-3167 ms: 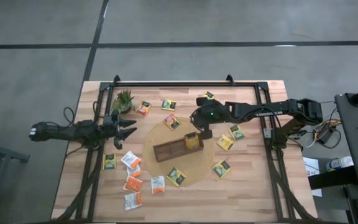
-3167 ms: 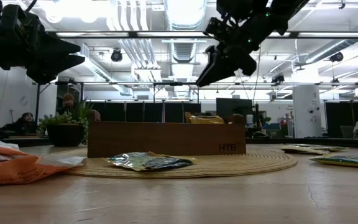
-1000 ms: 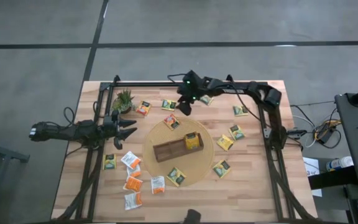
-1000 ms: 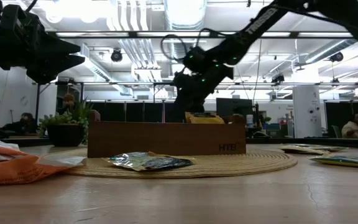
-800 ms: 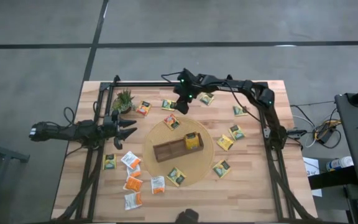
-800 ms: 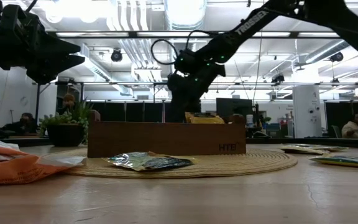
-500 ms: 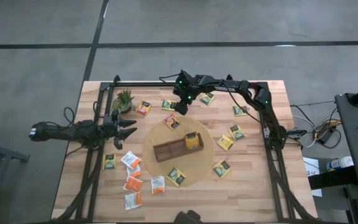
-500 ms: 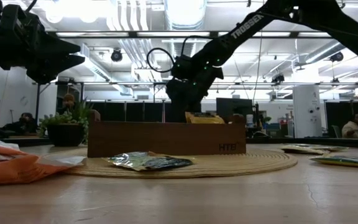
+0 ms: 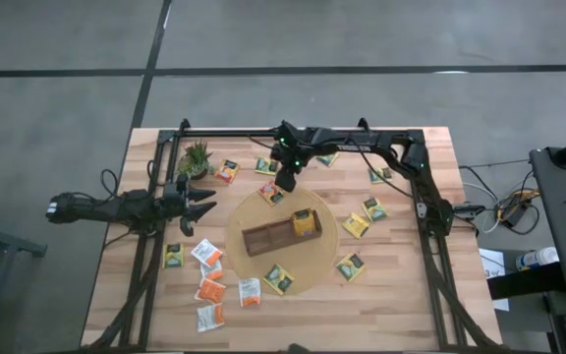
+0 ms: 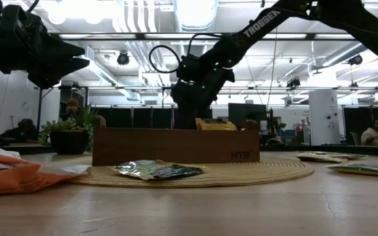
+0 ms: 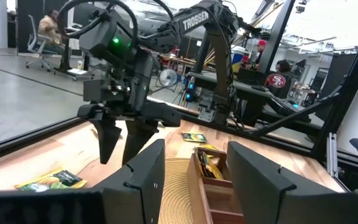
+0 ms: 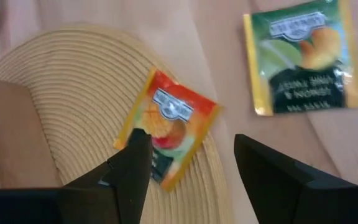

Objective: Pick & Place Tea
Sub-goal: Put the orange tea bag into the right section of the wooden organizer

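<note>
Lowered since before, right gripper (image 9: 281, 187) fingers spread over an orange sachet (image 12: 166, 127), partly hiding it.

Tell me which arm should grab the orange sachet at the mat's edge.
Right. The right hand hangs open directly over the orange sachet. The left hand waits open beside the potted plant, well off the mat.

The right arm reaches from its base at the table's right side across the far edge, elbow bent, wrist turned down. Its tool (image 9: 285, 183) hangs low over the table's far middle, its two fingers (image 11: 107, 138) spread apart and pointing down, nothing between them. The left arm lies stretched level at the left side, its tool (image 9: 204, 201) raised, fingers parted.
</note>
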Controlling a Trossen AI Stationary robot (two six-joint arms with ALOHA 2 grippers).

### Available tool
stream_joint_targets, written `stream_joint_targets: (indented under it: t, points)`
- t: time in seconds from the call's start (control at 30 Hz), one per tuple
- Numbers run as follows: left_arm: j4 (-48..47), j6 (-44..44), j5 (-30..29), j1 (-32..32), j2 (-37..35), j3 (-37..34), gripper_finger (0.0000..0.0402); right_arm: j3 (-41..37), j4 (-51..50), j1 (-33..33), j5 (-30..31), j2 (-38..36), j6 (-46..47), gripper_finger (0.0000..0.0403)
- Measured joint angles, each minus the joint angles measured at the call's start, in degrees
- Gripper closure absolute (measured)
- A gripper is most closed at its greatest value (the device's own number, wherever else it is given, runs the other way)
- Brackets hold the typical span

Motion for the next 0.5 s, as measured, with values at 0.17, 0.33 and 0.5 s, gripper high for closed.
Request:
stream_joint_targets:
  t: [0.17, 0.33, 0.5]
  points:
    - [0.0, 0.0, 0.0, 0.0, 0.0, 0.0, 0.0234, 1.6, -0.4, 0.0, 0.0, 0.1, -0.5, 0.0179]
    - [0.0, 0.0, 0.0, 0.0, 0.0, 0.0, 0.0234, 1.7, -1.1, -0.2, 0.1, 0.0, -2.4, 0.0179]
    - [0.0, 0.0, 0.0, 0.0, 0.0, 0.0, 0.0234, 1.7, -1.1, -1.0, -0.8, 0.0, -5.5, 0.0179]
